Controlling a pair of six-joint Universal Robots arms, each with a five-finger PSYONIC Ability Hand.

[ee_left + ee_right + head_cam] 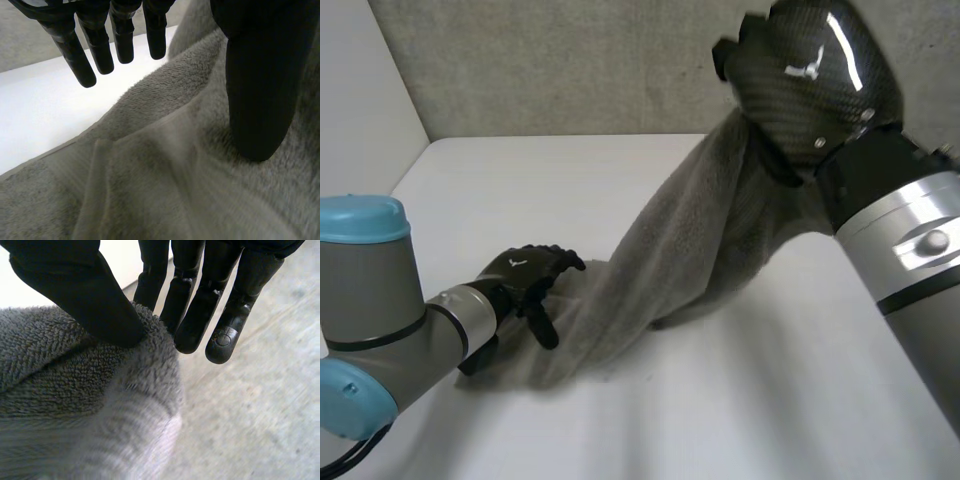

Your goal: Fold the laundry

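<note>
1. We see the grey towel [670,250] slung as a slack band over the white table [770,400]. Its upper end is lifted toward 2 o'clock and its lower end is bunched on the tabletop toward 8 o'clock.
2. The right hand [810,75], high above the table, pinches a rolled edge of the towel between its thumb and fingers [190,315].
3. The left hand [525,275] rests at the lower end with its fingers straight and clear of the cloth. Only its thumb [255,90] presses the pile.
4. We judge the step in hand to be opening the towel out before a first fold.
5. We judge that the next move calls for the left hand to close on an edge or corner. Both hands could then draw the towel taut and lay it flat.
</note>
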